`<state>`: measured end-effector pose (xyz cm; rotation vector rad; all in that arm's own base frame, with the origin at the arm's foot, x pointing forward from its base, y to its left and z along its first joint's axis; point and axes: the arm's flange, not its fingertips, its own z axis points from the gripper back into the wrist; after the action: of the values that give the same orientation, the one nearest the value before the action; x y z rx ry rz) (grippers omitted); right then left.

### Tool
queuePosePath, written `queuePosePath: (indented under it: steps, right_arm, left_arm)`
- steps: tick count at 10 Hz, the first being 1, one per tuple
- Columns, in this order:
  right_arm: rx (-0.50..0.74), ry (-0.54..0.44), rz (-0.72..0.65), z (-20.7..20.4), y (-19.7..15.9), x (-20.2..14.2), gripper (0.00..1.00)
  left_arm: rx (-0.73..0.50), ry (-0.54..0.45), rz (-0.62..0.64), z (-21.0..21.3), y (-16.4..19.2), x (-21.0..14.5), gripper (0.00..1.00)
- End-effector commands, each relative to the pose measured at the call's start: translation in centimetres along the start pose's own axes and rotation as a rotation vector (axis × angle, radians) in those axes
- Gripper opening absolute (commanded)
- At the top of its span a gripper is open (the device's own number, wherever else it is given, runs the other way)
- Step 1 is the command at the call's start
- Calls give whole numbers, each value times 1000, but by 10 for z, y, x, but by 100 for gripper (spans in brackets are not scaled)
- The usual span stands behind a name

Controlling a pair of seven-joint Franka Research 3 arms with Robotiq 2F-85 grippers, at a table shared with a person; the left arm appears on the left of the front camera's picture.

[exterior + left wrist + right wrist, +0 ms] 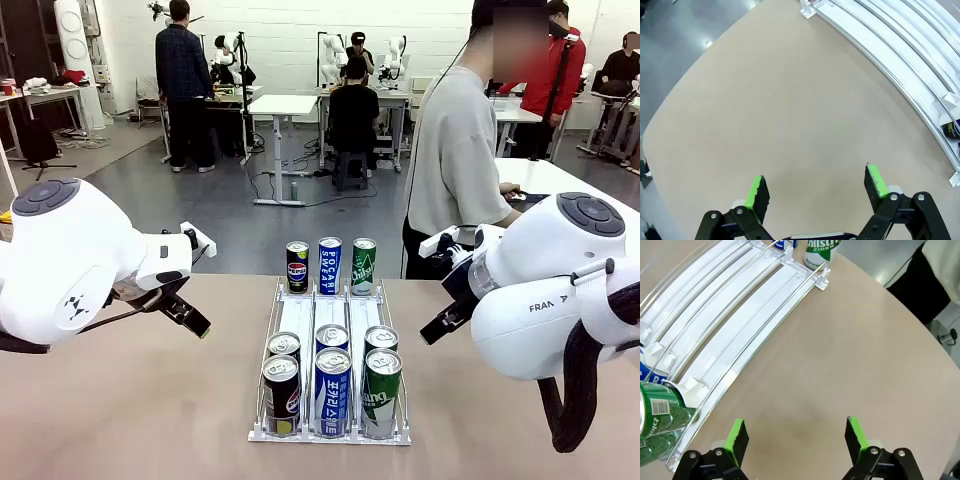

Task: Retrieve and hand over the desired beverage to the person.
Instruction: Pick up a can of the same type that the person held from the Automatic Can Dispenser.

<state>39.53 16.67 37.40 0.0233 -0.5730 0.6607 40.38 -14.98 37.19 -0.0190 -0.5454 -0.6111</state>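
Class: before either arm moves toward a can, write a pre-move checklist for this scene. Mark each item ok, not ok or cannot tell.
1. Left gripper open and empty, above bare table beside the rack: ok.
2. Right gripper open and empty: ok.
3. Cans standing upright in the rack, three at the far end and six at the near end: ok.
4. Desired drink known: cannot tell; nothing visible signals a choice.
5. The person facing the table, ready to receive: not ok; they stand side-on at its far right edge.
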Motion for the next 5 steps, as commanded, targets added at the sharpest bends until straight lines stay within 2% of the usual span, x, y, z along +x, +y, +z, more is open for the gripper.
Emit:
queuePosePath:
  steps: [1, 5]
  right_arm:
    - [0, 0, 0, 0, 0, 0, 100]
    - [0, 0, 0, 0, 0, 0, 100]
  left_arm:
    - [0, 0, 0, 0, 0, 0, 100]
    - [0, 0, 0, 0, 0, 0, 100]
